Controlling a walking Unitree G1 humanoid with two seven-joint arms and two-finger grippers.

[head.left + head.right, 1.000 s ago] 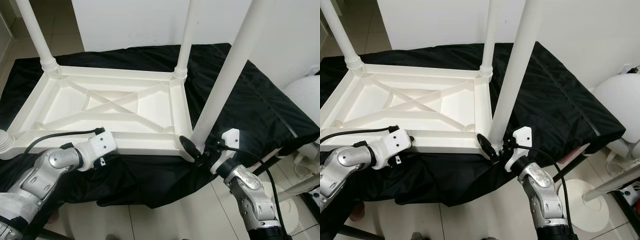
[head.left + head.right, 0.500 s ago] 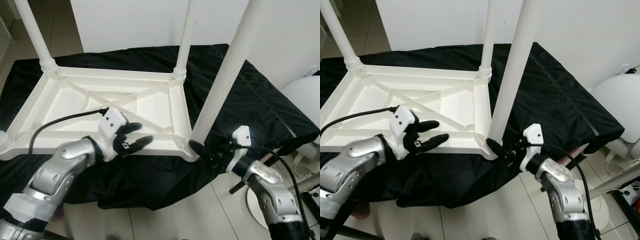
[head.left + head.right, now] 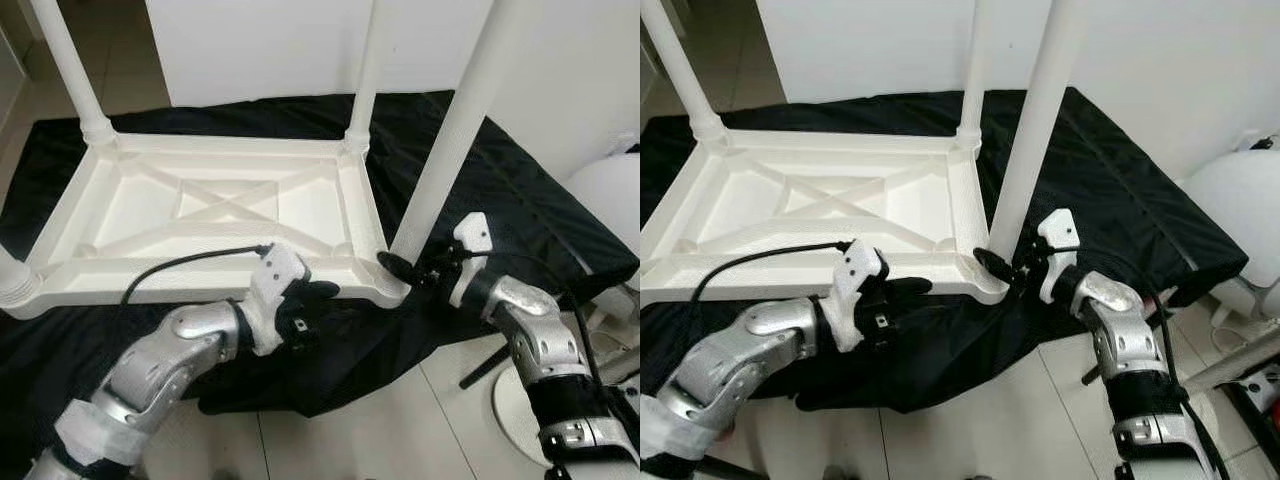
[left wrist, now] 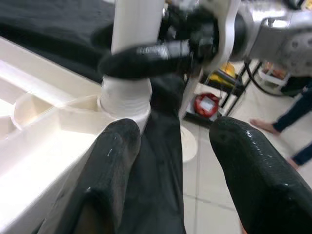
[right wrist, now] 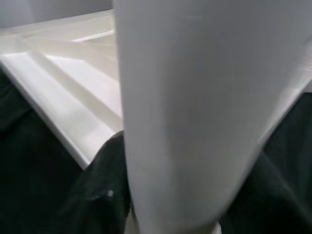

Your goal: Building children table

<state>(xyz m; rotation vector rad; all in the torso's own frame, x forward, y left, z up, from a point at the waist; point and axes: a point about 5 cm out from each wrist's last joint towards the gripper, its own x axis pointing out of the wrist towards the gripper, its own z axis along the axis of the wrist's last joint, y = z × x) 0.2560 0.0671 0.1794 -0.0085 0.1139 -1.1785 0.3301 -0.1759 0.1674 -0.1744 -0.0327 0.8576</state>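
A white plastic children's table lies upside down on a black cloth, its legs pointing up. My right gripper is shut on the base of the near right leg, where the leg meets the corner socket. One black finger crosses the front of that leg, and the leg stands close before the right wrist camera. My left gripper hovers open at the table's front rim, just left of that corner. Its two fingers are spread apart with nothing between them.
Two more legs stand at the far left and far right corners, and a leg base at the near left. The black cloth hangs over the front edge onto tile floor. A round white object sits right. A person's leg stands on the floor beyond.
My left gripper came up from under the front rim, opened, and moved right toward the near right corner. The right arm turned a little at the leg's right side, still holding its base.
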